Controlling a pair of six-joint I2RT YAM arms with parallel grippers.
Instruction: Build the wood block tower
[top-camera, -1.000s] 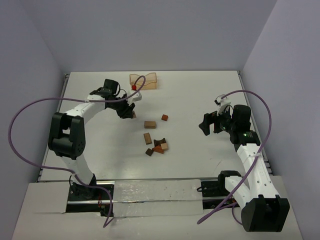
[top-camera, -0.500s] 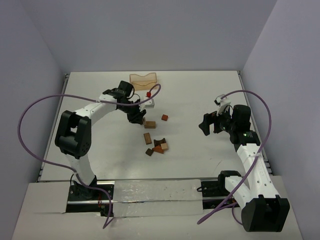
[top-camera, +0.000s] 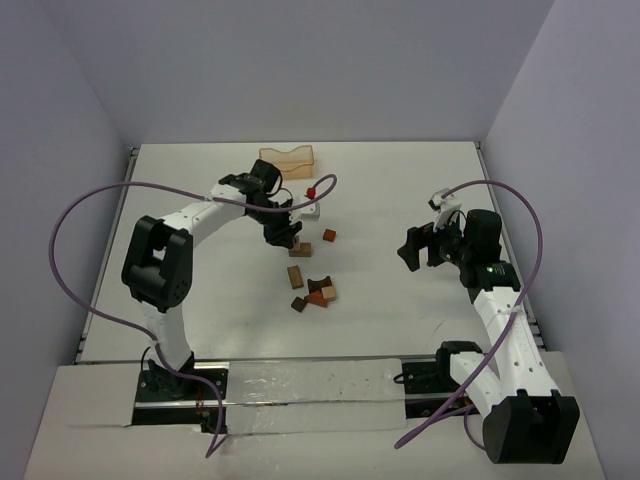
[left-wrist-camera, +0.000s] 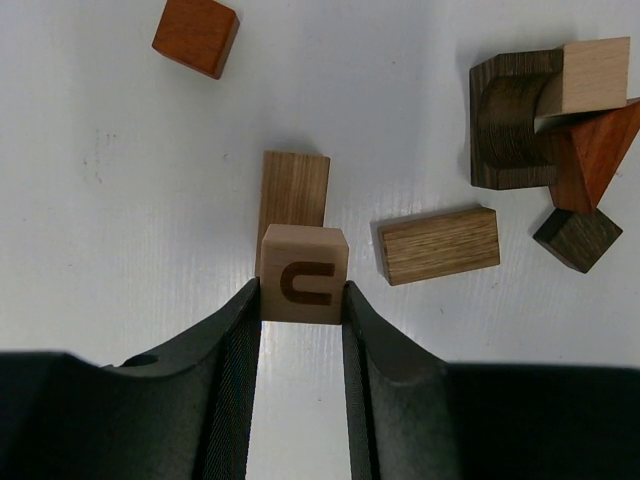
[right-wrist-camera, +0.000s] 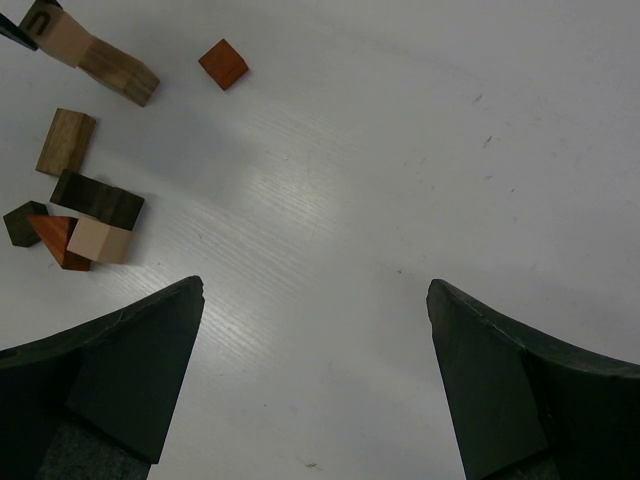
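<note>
White table closed in by plain pale walls

A matte white table (top-camera: 400, 190) fills the floor of the enclosure. Three bare lavender-grey walls stand around it: the back wall (top-camera: 300, 60), the left wall (top-camera: 50, 150) and the right wall (top-camera: 580, 110), meeting at straight corners. A thin metal edge strip (top-camera: 131, 170) runs along the table's left side. At the near edge lies a glossy pale plate (top-camera: 300, 383), and below it an off-white ledge (top-camera: 90, 430). The light is soft and even, with faint shadows; up close the tabletop shows fine streaks, small scuffs and a dull sheen.
</note>
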